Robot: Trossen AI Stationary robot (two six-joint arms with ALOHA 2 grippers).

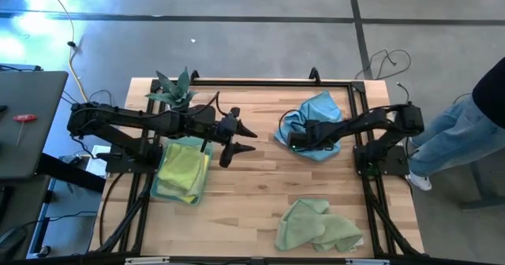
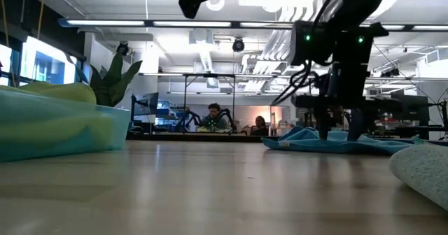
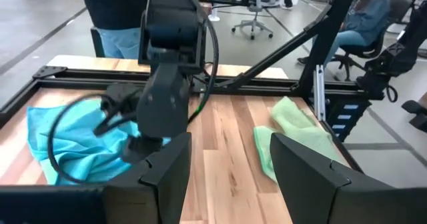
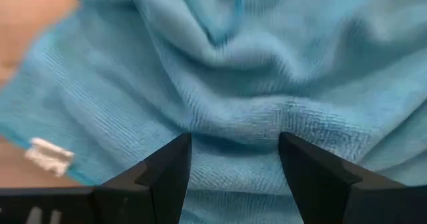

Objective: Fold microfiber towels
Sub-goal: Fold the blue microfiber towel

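- Where the wooden tabletop (image 1: 252, 194) begins at its left side, a spiky potted plant (image 1: 175, 89) stands at the far edge, and just in front of it lies a teal see-through bin with folded yellow-green towels inside.
- Beside that bin, the left pincer (image 1: 245, 139) hangs above the bare wood with its two fingers spread wide and nothing between them; the low view shows it well clear of the surface.
- Right of the middle, a sky-blue towel (image 1: 319, 123) lies crumpled near the far edge.
- On that blue cloth the right pincer (image 1: 293, 143) points down, its fingers (image 4: 167, 171) parted and their tips pressed against the rumpled fabric at the towel's near-left part; no fold is gripped between them.
- Toward the near right corner, a pale green towel (image 1: 316, 227) lies loosely bunched, well apart from both pincers.
- Past the right edge, a person in jeans (image 1: 458, 135) stands beside the frame.
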